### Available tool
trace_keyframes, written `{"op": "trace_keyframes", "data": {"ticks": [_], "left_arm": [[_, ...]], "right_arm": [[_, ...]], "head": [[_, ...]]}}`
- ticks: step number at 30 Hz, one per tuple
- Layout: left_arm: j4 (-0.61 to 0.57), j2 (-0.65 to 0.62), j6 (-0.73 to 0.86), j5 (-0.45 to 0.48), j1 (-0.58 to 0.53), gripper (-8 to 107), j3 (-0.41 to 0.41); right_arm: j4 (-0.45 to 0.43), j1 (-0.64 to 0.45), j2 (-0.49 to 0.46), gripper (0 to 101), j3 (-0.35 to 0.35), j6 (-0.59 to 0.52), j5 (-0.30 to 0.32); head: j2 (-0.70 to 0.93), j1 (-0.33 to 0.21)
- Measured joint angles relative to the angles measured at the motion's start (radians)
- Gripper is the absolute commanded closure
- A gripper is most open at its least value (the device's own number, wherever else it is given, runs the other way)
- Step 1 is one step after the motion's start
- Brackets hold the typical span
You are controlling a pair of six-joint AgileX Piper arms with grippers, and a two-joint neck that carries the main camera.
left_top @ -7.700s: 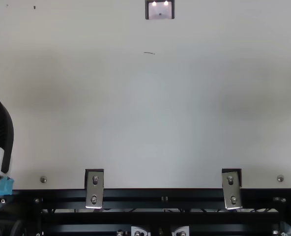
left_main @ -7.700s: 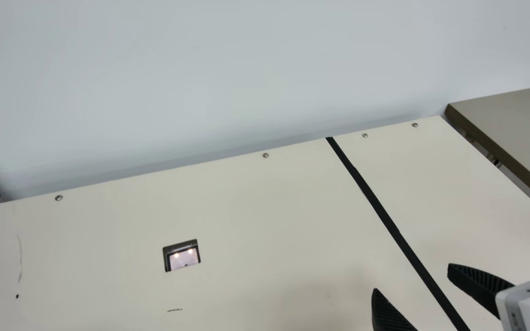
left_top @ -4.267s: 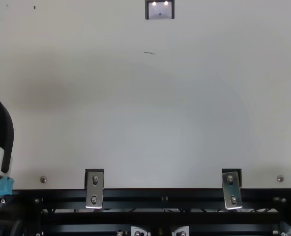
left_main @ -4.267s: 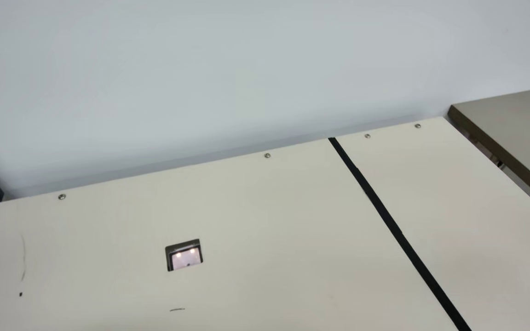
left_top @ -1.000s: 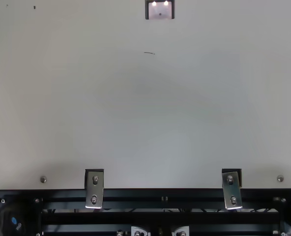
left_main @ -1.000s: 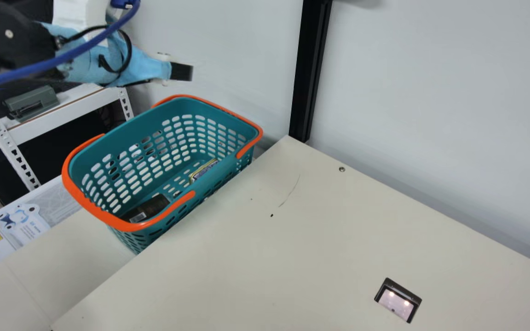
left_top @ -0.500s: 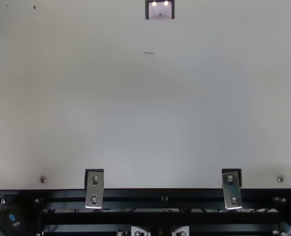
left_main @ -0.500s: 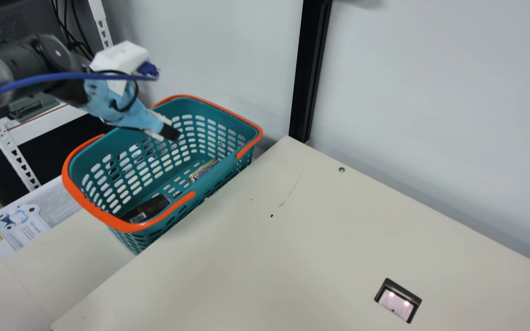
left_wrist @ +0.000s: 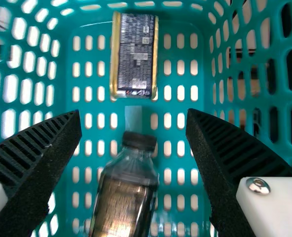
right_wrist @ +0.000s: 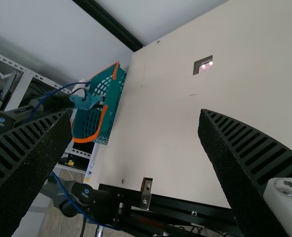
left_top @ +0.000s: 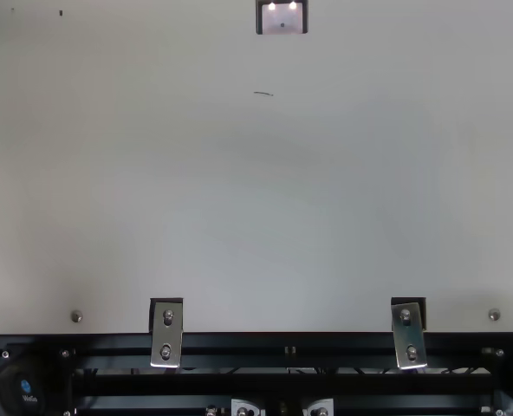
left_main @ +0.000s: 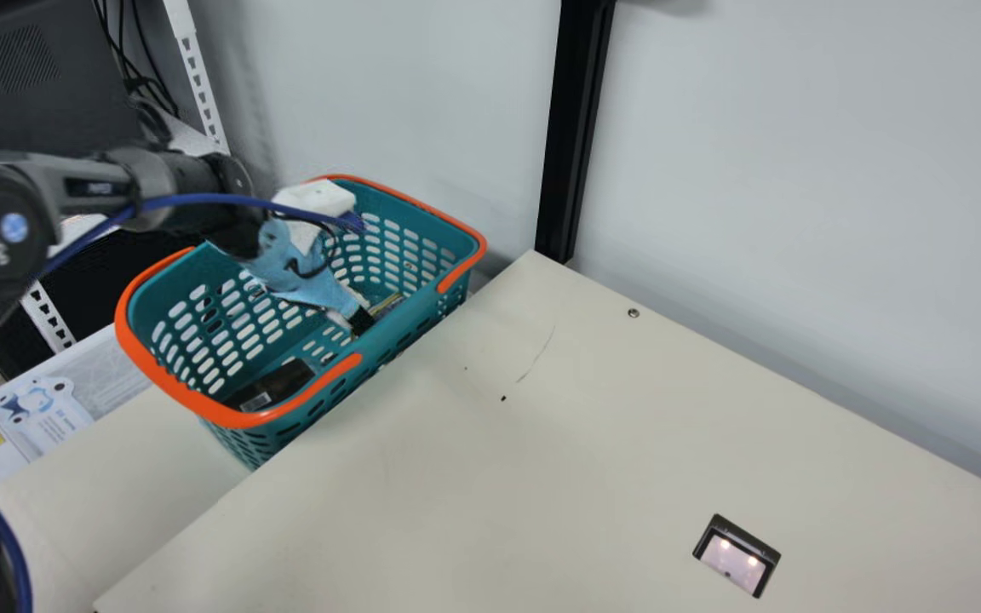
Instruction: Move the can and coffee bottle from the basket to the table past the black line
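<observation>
From where I'm standing, the left pincer (left_main: pixel 363 322) is dipped down inside the teal basket (left_main: pixel 158 375) with its orange handles, its two black ribbed fingers spread wide, near the can. Down on the slotted floor of the basket lie both things: the gold-rimmed can (left_wrist: pixel 135 54), its dark label covered in small print, and the coffee bottle (left_wrist: pixel 126 192), on its side with its dark cap pointing towards the can (the two sit apart, with a strip of floor between). The basket itself stands beside the edge of the cream table (left_main: pixel 593 443), though whether it touches I can't tell. In the right wrist view, the right pincer (right_wrist: pixel 136 113) is spread wide too, over the table. Set into the tabletop is a small dark-framed opening (left_main: pixel 736 558), two lights glinting in it.
</observation>
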Motion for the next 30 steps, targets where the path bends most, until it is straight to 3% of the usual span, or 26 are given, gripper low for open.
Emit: {"op": "trace_keyframes", "data": {"ticks": [16,24,25,26,30], "left_arm": [[0.152,0.34,-0.136,-0.028,-0.07,9,-0.277],[0.125,0.424,-0.151,0.012,-0.084,9,-0.409],[0.12,0.428,-0.151,0.014,-0.086,20,-0.42],[0.113,0.435,-0.154,0.021,-0.088,89,-0.43],[0.096,0.447,-0.15,0.019,-0.091,89,-0.442]], "right_arm": [[0.0,0.0,0.0,0,0.0,0.0,0.0],[0.0,0.0,0.0,0,0.0,0.0,0.0],[0.0,0.0,0.0,0,0.0,0.0,0.0],[0.0,0.0,0.0,0,0.0,0.0,0.0],[0.0,0.0,0.0,0,0.0,0.0,0.0]], "head": [[0.0,0.0],[0.0,0.0],[0.0,0.0],[0.0,0.0],[0.0,0.005]]}}
